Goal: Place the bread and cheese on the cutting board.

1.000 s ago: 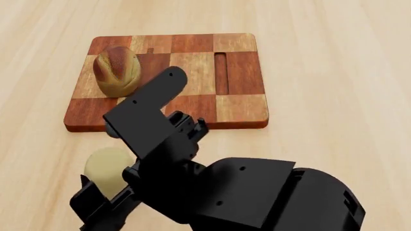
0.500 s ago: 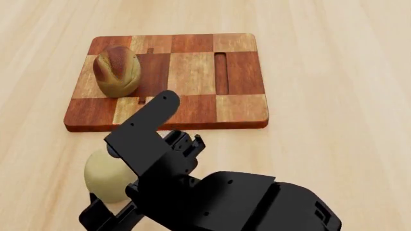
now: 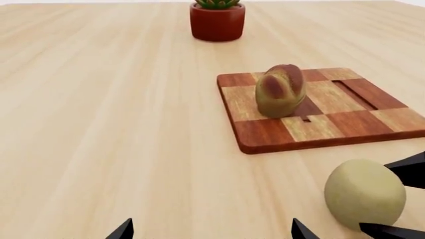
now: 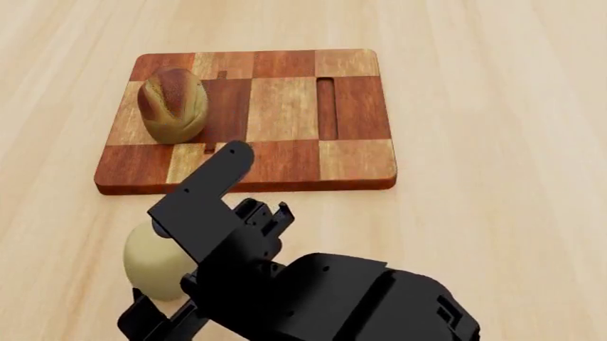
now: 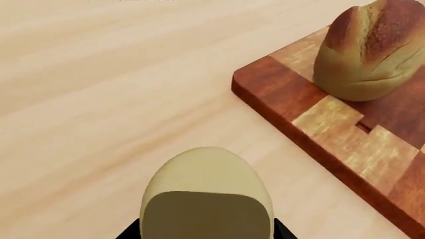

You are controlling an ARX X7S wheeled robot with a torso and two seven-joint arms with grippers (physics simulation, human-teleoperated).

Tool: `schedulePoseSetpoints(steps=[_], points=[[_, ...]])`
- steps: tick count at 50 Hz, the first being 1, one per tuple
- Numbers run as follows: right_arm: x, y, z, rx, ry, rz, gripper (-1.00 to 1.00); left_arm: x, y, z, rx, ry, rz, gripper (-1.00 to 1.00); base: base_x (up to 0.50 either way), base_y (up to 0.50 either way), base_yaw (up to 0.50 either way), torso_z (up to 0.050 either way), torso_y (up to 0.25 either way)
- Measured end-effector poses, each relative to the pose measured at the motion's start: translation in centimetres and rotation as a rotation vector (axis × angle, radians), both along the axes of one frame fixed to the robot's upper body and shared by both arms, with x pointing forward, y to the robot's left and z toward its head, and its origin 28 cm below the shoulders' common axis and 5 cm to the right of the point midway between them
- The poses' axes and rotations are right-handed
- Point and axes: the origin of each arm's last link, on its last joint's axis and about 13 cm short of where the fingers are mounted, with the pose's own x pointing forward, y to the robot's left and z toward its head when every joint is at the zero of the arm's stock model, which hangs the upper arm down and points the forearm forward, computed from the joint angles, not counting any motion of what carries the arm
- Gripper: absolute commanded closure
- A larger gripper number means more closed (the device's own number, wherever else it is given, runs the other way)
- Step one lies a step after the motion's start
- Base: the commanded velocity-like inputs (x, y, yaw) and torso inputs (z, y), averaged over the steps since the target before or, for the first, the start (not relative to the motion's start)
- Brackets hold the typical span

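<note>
Bread [image 4: 172, 104]: on cutting board [image 4: 284, 99], left part, long axis running toward the far edge.
Cheese [image 4: 152, 259]: upright on tabletop [image 4: 493, 142], near board's front-left corner.
Right gripper [image 5: 207, 234]: jaws flank the cheese; grip cannot be told.
Left gripper [image 3: 209, 231]: jaws wide.

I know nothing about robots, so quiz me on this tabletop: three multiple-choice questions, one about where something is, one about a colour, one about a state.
1. Where is the bread?
A. On the cutting board
B. On the bare table
C. In the plant pot

2. What colour is the cheese?
A. Bright orange
B. Plain pale yellow-green
C. White with blue veins

3. How does the right gripper stand to the cheese?
A. Far off, above the plant
B. Pressing it onto the board
C. A finger on either side of it, on the table near the board

Answers:
1 A: the loaf sits on the checkered squares.
2 B: it is an unmarked pale lump.
3 C: the left wrist view shows dark fingertips flanking it.
</note>
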Motion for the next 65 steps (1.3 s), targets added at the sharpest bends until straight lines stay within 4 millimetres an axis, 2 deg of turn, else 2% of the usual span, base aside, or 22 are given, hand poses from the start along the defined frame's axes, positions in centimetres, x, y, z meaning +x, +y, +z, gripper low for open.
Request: schedulePoseSetpoints(steps=[12,19,26,40,50,65], points=[[-0.5,-0.1,0.5,0.014,-0.023,0.001,1.0,-0.2,0.1,0.2,0.008,-0.015,0.002,-1.0,0.0,0.0,0.0,0.0,0.0],[-0.6,-0.7,1.9,0.035,-0.051,-0.029,1.0,-0.1,0.1,0.4,0.012,-0.019,0.002,-1.0,0.0,0.0,0.0,0.0,0.0],[0.2,-1.7,3.6,0.056,-0.084,-0.097,1.0,0.1,0.0,0.5,0.014,-0.021,0.002,-1.0,0.0,0.0,0.0,0.0,0.0],[2.8,-4.3,6.4,0.105,-0.132,-0.338,1.0,0.5,0.0,0.5,0.016,-0.024,0.005,-1.0,0.0,0.0,0.0,0.0,0.0],[5.4,-5.0,5.8,0.108,-0.16,-0.459,1.0,0.8,0.1,0.6,0.012,-0.026,0.009,-1.0,0.0,0.0,0.0,0.0,0.0],[10.4,-4.3,4.1,0.161,-0.163,-0.552,1.0,1.1,0.1,0.3,0.0,-0.012,0.012,-1.0,0.0,0.0,0.0,0.0,0.0]])
